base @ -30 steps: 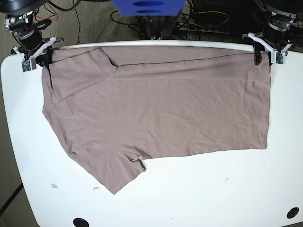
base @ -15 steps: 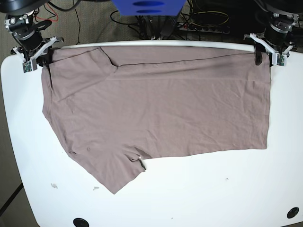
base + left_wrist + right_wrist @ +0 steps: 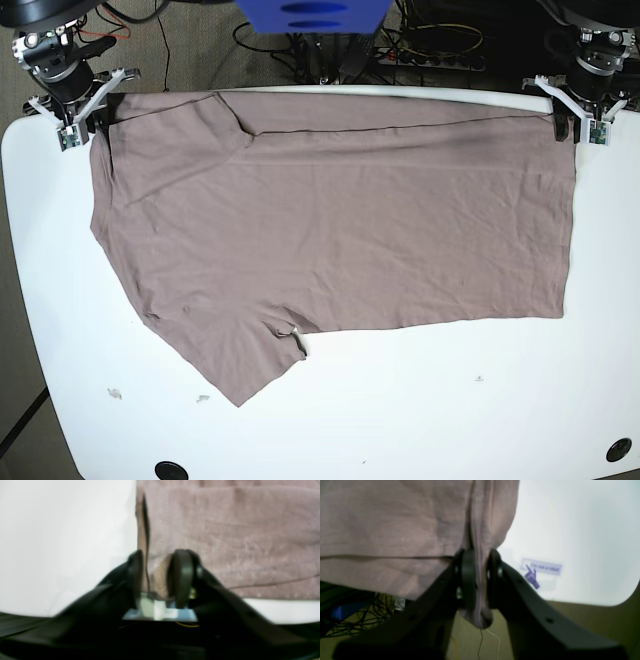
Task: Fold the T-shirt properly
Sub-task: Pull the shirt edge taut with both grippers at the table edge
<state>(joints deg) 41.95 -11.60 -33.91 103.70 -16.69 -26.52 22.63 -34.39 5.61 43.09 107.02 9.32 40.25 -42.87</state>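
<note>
The mauve-brown T-shirt (image 3: 330,220) lies spread flat over the white table (image 3: 450,400), with one sleeve (image 3: 240,360) pointing toward the near left. Its far hem runs along the table's far rim. At the far left corner my right gripper (image 3: 85,115) is shut on the fabric. In the right wrist view a bunched fold of the T-shirt (image 3: 395,525) sits pinched in the right gripper (image 3: 480,580) and hangs below it. My left gripper (image 3: 570,125) is at the far right corner. In the left wrist view the left gripper (image 3: 158,577) is partly open over the edge of the T-shirt (image 3: 237,535).
A blue object (image 3: 310,15) and tangled cables sit behind the table's far edge. The table has dark holes at the near corners (image 3: 170,469) (image 3: 618,449) and small scraps (image 3: 113,393) at the near left. A small sticker (image 3: 541,567) is on the tabletop beside the right gripper.
Both grippers stayed nearly in place at the far corners, with the shirt's far edge still along the table's rim. The left jaws narrowed onto the corner fabric.
</note>
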